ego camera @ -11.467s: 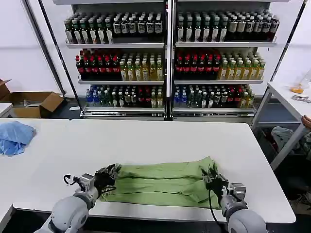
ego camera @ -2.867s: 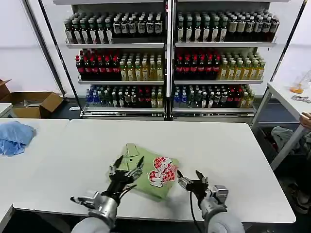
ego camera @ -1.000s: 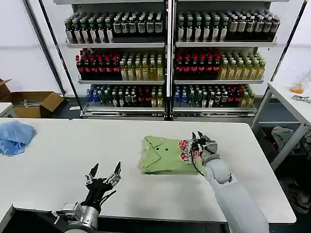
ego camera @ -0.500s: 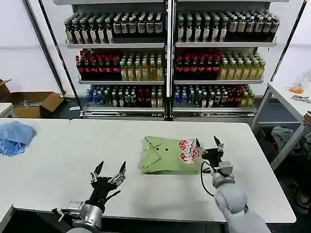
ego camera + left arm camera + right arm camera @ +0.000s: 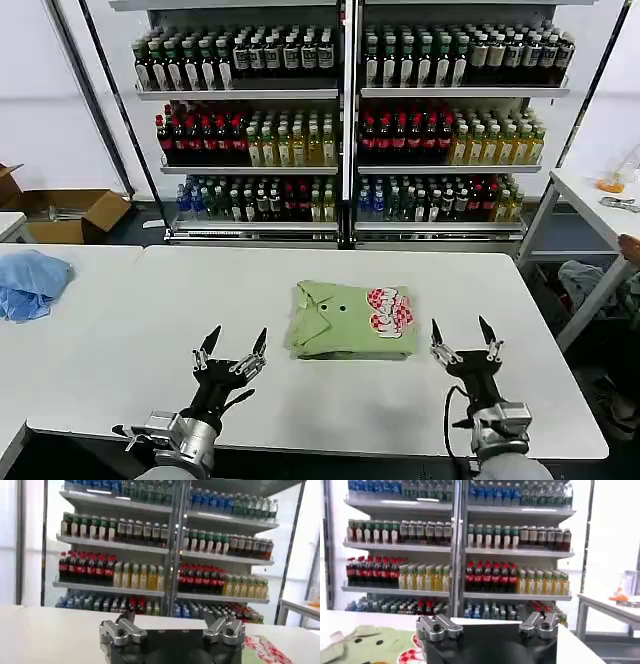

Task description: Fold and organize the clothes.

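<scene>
The pale sage-green collared shirt (image 5: pixel 352 320) with its red-and-white printed patch lay folded square at the middle of the white table (image 5: pixel 120 330), well in from every edge. Both pincers hung released and empty near the front edge: left gripper (image 5: pixel 232 353) to its left, right gripper (image 5: pixel 462 345) just off its right side. A careless sweep by the right one might have snagged that flank and undone the fold; bare tabletop all round left ample room.

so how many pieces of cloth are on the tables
2. A folded pale sage-green collared shirt with a red-and-white printed patch lies mid-table, between the two open pincers. A crumpled light blue cloth sits on the neighbouring white table, far left.
</scene>
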`<state>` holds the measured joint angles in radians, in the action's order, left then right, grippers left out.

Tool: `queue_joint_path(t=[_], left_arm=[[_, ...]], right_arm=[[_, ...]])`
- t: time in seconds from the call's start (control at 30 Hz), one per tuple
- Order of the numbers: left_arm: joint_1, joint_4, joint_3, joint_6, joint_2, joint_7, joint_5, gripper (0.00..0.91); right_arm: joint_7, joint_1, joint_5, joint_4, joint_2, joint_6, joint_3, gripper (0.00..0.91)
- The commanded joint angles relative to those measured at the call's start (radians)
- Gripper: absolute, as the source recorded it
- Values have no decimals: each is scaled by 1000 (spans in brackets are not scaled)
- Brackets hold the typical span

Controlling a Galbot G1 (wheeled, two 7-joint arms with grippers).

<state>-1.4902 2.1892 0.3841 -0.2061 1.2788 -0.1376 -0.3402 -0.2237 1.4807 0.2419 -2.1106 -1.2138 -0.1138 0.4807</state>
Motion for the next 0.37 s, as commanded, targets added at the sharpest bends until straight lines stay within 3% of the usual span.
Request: queue_joint_path(t=[0.03, 0.37], left_arm=[[-10, 8, 1, 0, 0, 2, 7, 907], [-31, 20, 4, 3, 4, 5, 11, 907]], right_arm=[[5, 201, -38, -136, -26, 32, 63, 907], [0, 221, -30, -149, -45, 25, 58, 907]])
